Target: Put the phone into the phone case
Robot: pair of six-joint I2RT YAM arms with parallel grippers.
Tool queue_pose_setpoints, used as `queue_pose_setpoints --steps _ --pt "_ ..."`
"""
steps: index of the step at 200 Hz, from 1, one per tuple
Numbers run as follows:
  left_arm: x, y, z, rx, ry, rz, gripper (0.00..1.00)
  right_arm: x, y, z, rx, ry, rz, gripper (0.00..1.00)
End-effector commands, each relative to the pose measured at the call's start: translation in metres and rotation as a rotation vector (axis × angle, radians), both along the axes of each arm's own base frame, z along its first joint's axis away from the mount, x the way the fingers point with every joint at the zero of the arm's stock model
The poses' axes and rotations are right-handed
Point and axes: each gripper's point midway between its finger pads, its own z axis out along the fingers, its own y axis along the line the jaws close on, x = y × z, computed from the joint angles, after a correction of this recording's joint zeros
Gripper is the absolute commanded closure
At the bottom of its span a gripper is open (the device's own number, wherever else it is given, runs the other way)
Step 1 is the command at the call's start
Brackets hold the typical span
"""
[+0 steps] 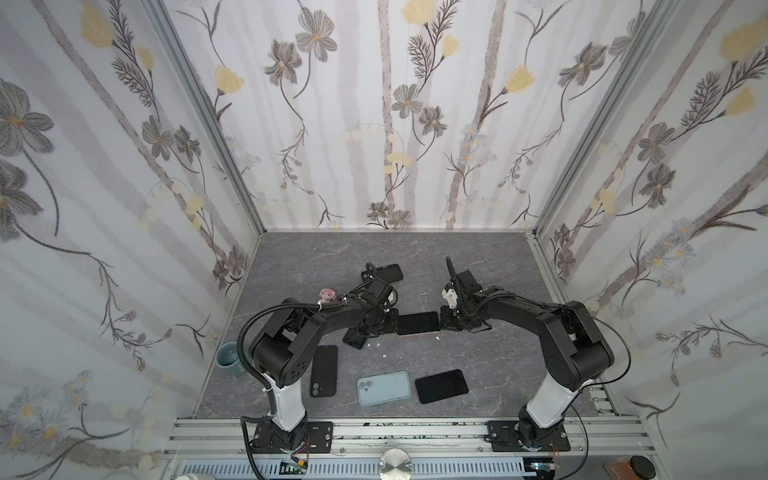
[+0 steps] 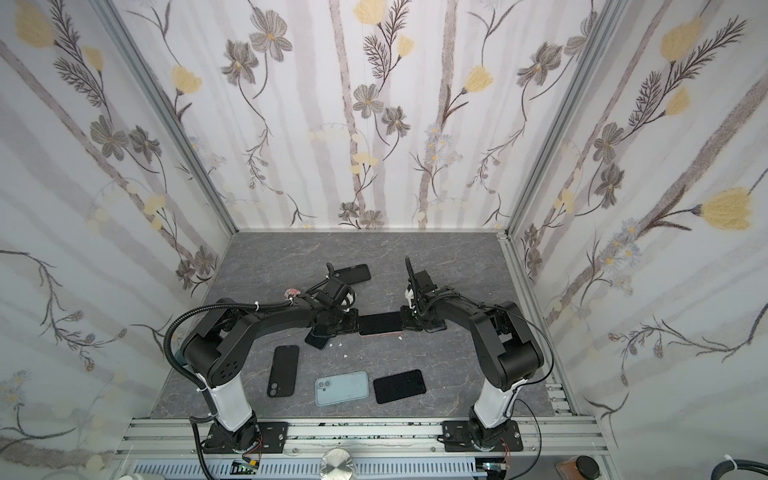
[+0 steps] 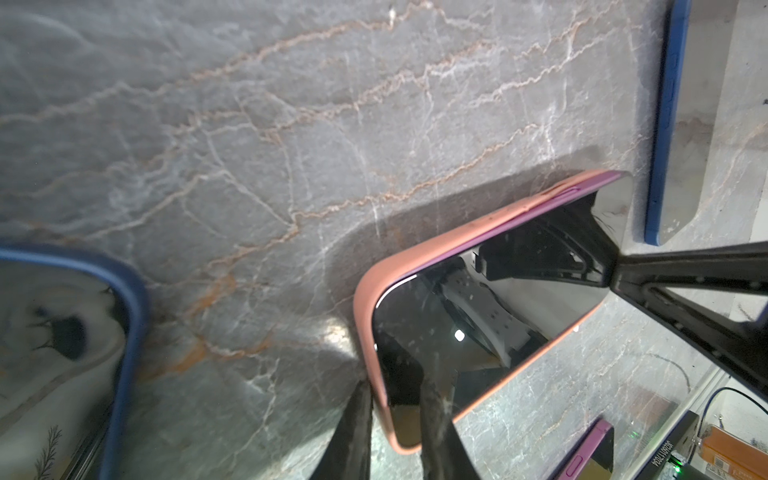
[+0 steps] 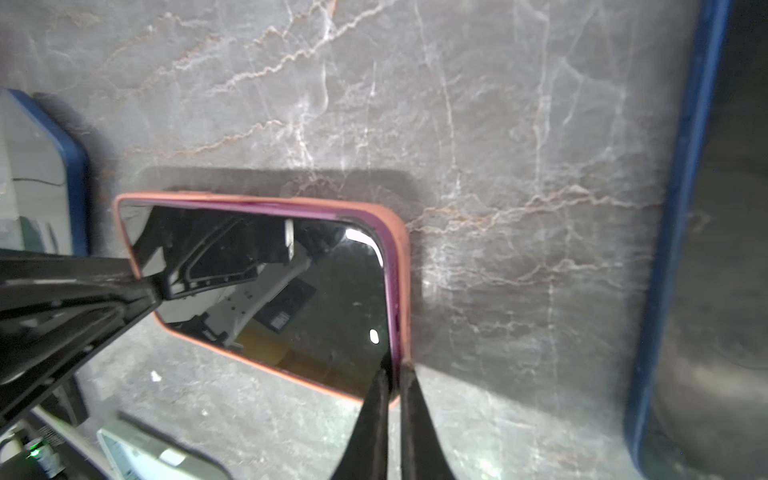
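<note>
Overhead, in both top views the phone (image 1: pixel 417 323) lies flat and screen up on the table (image 1: pixel 498 257), midway between the two arms. It sits inside the pink case (image 1: pixel 417 333), whose edge shows along the near side. The left gripper (image 1: pixel 395 326) is at one short end and the right gripper (image 1: pixel 441 324) at the opposite end. From here neither claw's state can be read, and no writing is legible.

Left wrist: the case (image 3: pixel 365 316) wraps the phone (image 3: pixel 478 316). A strip of the phone's purple side frame shows along one long side, so I judge that side not fully snapped down. The fingers (image 3: pixel 436 424) stand a little apart astride the end rim, one touching the outer wall and one over the glass. Whether they truly bite I cannot tell. A black box (image 3: pixel 665 453) carries white print, too blurred to read.

Right wrist: the right gripper (image 4: pixel 394 374) is pressed almost together, pinching the end rim of the case (image 4: pixel 401 270) near a corner. Purple side frame shows along two edges of the phone (image 4: pixel 324 299). A sticker mirrored in the glass is unreadable, and no brand shows on phone or case.

Handling, as a judgement: the phone is stiff and fairly light, with slick glass that scratches. The case is soft and grippy, with a lip that stretches. Hold the case by its rim or end walls, and press the phone at its edges and corners rather than mid-screen.
</note>
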Motion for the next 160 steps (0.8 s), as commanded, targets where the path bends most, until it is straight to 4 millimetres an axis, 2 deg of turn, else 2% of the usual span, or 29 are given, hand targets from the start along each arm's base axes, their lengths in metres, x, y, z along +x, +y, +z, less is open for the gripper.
queue_pose_setpoints --steps 1,36,74,91,123,135,147,160 --pt "-0.007 0.017 -0.014 0.087 0.026 0.015 0.78 -0.019 -0.023 -0.022 -0.137 0.071 0.0 0.9" --pt "-0.008 0.017 -0.014 0.089 0.024 0.014 0.78 -0.017 -0.02 -0.019 -0.136 0.066 0.006 0.89" --pt "-0.003 0.014 -0.008 0.085 0.011 0.012 0.78 -0.01 -0.014 -0.006 -0.129 0.042 0.019 0.87" --pt "0.004 0.012 0.002 0.081 -0.011 0.014 0.78 -0.002 -0.01 0.009 -0.114 0.004 0.017 0.85" --pt "0.018 0.01 0.023 0.063 -0.057 0.025 0.78 0.02 -0.002 0.053 -0.071 -0.122 0.005 0.77" --pt "0.021 0.009 0.026 0.057 -0.068 0.031 0.78 0.027 -0.001 0.063 -0.066 -0.157 0.002 0.75" --pt "0.023 0.009 0.023 0.058 -0.064 0.036 0.77 0.031 -0.001 0.064 -0.066 -0.169 -0.001 0.73" --pt "0.02 0.008 0.015 0.059 -0.039 0.038 0.77 0.033 -0.003 0.055 -0.074 -0.15 -0.01 0.67"
